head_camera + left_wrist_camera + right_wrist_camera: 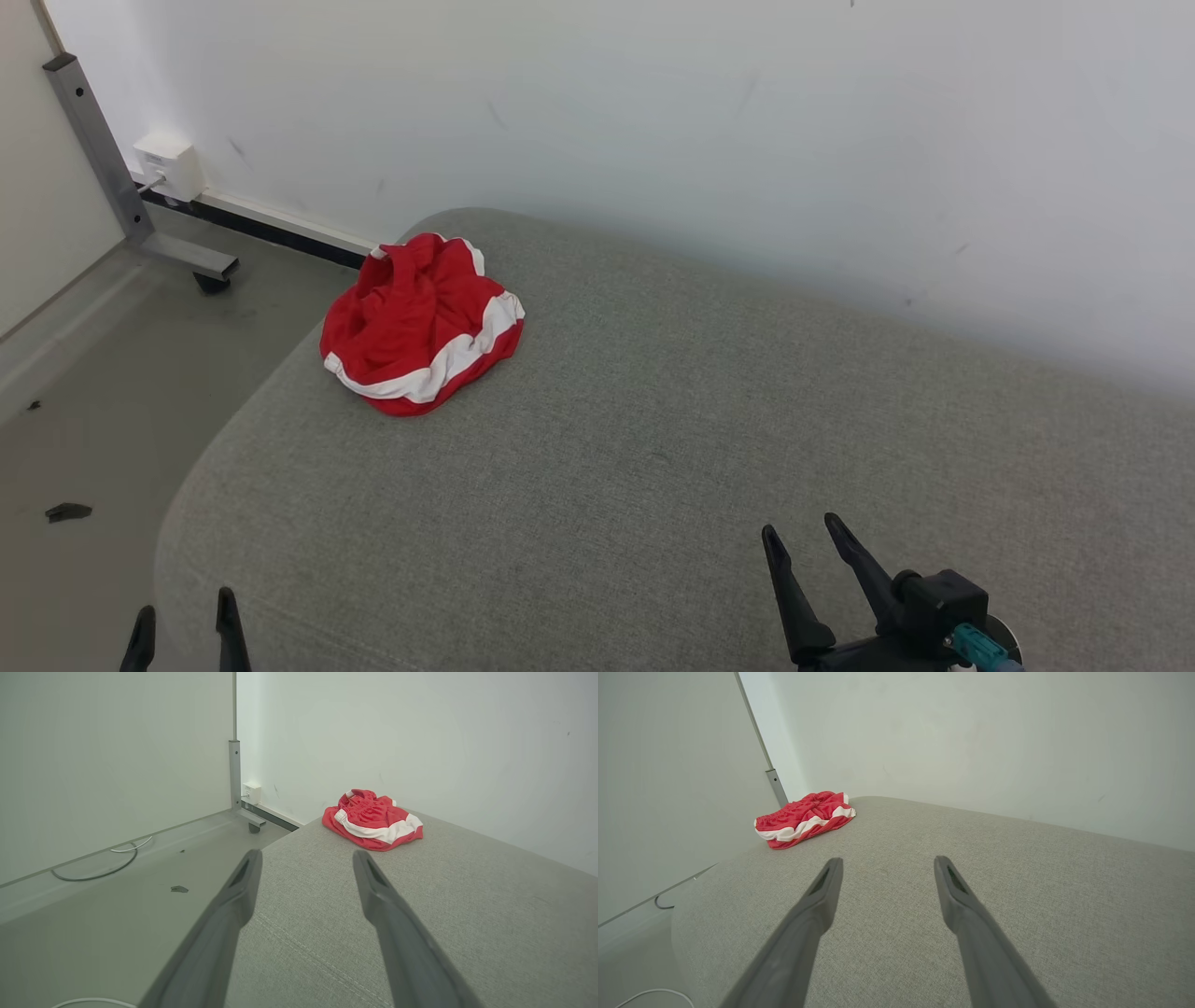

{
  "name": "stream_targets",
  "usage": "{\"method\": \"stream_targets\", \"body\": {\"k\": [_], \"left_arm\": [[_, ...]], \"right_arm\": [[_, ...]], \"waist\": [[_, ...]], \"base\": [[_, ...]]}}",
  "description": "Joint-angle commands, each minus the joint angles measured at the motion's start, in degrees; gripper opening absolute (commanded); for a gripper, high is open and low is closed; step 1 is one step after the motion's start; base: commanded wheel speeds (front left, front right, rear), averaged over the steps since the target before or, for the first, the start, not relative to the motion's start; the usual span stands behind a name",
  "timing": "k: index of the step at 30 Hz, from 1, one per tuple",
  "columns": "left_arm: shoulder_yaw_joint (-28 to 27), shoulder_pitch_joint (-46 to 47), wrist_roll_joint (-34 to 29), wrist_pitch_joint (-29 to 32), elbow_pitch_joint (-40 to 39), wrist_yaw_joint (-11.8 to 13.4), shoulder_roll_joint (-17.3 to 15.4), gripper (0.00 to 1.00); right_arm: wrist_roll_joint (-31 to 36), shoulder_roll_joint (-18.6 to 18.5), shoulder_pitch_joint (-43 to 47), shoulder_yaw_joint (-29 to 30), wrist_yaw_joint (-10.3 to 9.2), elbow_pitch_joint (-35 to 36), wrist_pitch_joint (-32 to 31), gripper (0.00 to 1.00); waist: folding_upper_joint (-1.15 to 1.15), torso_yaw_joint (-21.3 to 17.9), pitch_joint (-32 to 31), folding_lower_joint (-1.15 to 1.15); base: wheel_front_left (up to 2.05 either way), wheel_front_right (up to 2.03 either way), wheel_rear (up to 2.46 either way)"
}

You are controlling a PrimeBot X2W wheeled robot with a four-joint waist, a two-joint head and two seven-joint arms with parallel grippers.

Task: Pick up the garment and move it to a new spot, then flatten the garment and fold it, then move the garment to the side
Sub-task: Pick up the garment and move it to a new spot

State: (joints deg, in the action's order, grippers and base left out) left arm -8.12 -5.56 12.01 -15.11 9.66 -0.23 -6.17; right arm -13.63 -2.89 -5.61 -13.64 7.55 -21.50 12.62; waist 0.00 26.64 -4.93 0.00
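Note:
The garment (420,322) is a crumpled red piece with white bands, bunched up near the far left corner of the grey padded surface (653,448). From the left wrist the garment (373,820) lies well ahead of the fingers, and from the right wrist the garment (803,817) sits far off to the upper left. My left gripper (184,607) is open at the lower left, by the surface's near left corner, nothing between its fingers. My right gripper (800,534) is open at the lower right above the near part of the surface, also empty.
A pale wall (747,121) runs along the far side of the surface. Left of the surface lies grey floor (112,373) with a metal post on a wheeled foot (140,215), a white wall box (170,166), a cable (98,870) and small dark scraps (67,511).

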Motion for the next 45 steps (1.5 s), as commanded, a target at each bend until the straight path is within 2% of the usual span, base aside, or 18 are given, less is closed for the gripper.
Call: {"method": "stream_targets", "body": {"k": [1, 6, 12, 17, 22, 26, 33, 34, 39, 41, 45], "left_arm": [[0.0, -0.6, -0.5, 0.0, -0.2, 0.1, 0.0, 1.0], [0.9, 2.6, -0.6, 0.6, 0.9, -0.8, -1.1, 1.0], [4.3, 12.9, -0.4, 5.3, 8.1, -3.5, -3.0, 1.0], [4.7, 24.5, 0.9, 7.3, 15.6, -4.0, -3.4, 1.0], [2.4, 35.1, 4.1, 9.7, 22.8, -3.6, -4.5, 1.0], [-2.0, 43.6, 9.2, 11.8, 28.0, -4.0, -6.7, 1.0], [-10.0, 52.4, 19.4, 17.4, 32.2, -4.2, -9.8, 1.0], [-10.0, 52.4, 19.4, 17.4, 32.2, -4.2, -9.8, 1.0], [-16.8, 56.8, 26.6, 24.4, 32.2, -1.6, -13.2, 1.0], [-18.4, 57.7, 29.1, 28.0, 32.0, -0.6, -14.0, 1.0], [-18.9, 57.8, 30.3, 34.4, 30.7, 1.9, -15.7, 1.0]], "right_arm": [[-0.3, 0.0, -0.2, 0.0, -0.15, -0.1, 0.2, 1.0], [-0.1, 0.0, -0.2, 0.5, -0.15, -0.4, 0.5, 1.0], [2.1, 0.0, 0.2, 1.6, -0.15, 1.4, -0.6, 1.0], [5.4, -0.1, -3.6, 0.2, -0.16, 5.2, -3.6, 1.0], [6.9, -1.5, -7.9, -2.5, -0.16, 9.1, -6.4, 1.0], [7.4, -2.6, -11.4, -4.5, -0.16, 12.9, -7.8, 1.0], [7.8, -3.2, -13.9, -5.5, -0.16, 16.4, -7.5, 1.0], [7.8, -3.2, -13.9, -5.5, -0.16, 16.4, -7.5, 1.0], [8.2, -2.6, -14.8, -6.1, -0.16, 17.9, -7.1, 1.0], [8.3, -2.3, -14.8, -5.8, -0.16, 18.3, -6.9, 1.0], [8.2, -2.1, -14.8, -5.4, -0.16, 18.6, -6.3, 1.0]], "waist": [[0.0, 0.2, 0.3, 0.0], [0.0, 0.8, 1.1, 0.0], [0.0, 1.3, 4.4, 0.0], [0.0, -3.0, 12.2, 0.0], [0.0, -8.5, 20.2, 0.0], [0.0, -13.9, 27.9, 0.0], [0.0, -19.1, 35.4, 0.0], [0.0, -19.1, 35.4, 0.0], [0.0, -21.8, 39.1, 0.0], [0.0, -22.5, 40.1, 0.0], [0.0, -23.5, 41.3, 0.0]], "base": [[0.0, 0.0, 0.0], [0.0, 0.0, 0.0], [0.0, 0.0, 0.0], [0.0, 0.0, 0.0], [0.0, 0.0, 0.0], [0.0, 0.0, 0.0], [0.0, 0.0, 0.0], [0.0, 0.0, 0.0], [0.0, 0.0, 0.0], [0.0, 0.0, 0.0], [0.0, 0.0, 0.0]]}}
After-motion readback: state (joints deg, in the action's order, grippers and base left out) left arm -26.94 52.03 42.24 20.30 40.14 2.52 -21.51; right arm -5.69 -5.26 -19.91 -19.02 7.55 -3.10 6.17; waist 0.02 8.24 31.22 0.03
